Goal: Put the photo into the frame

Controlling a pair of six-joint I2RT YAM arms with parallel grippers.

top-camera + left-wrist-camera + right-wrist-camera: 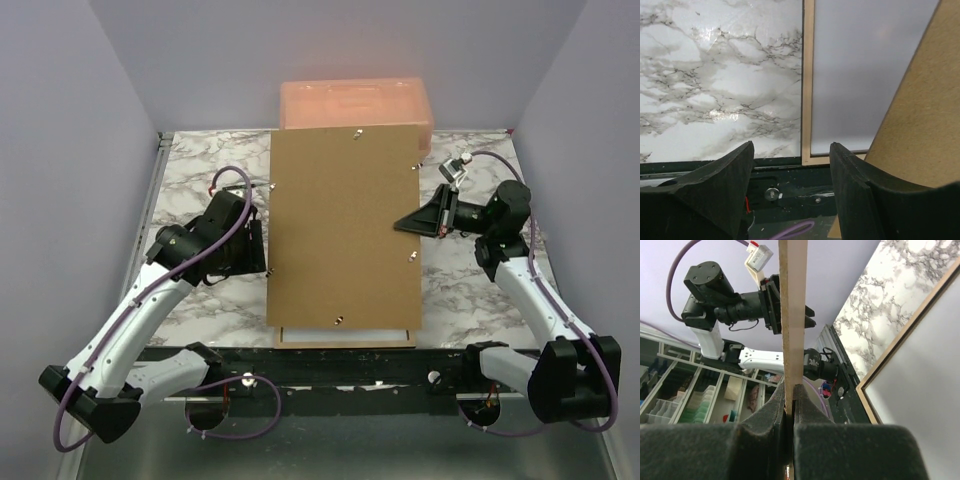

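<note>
right arm is reaching in sideways, right gripper [790, 390] clamping the backing panel's [340, 230] right edge | left gripper [791, 148] is hovering, jaws apart, by the backing panel's left edge | frame [345, 342] is lying flat beneath the backing panel, wood back up, long axis paralleling it

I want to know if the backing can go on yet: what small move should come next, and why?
Probably lower the backing board gently onto the frame. The right fingers pinch its edge and hold it tilted above the frame, whose opening is filled by a plain pale sheet, likely the photo's reverse; the left fingers stand open, off the board.
</note>
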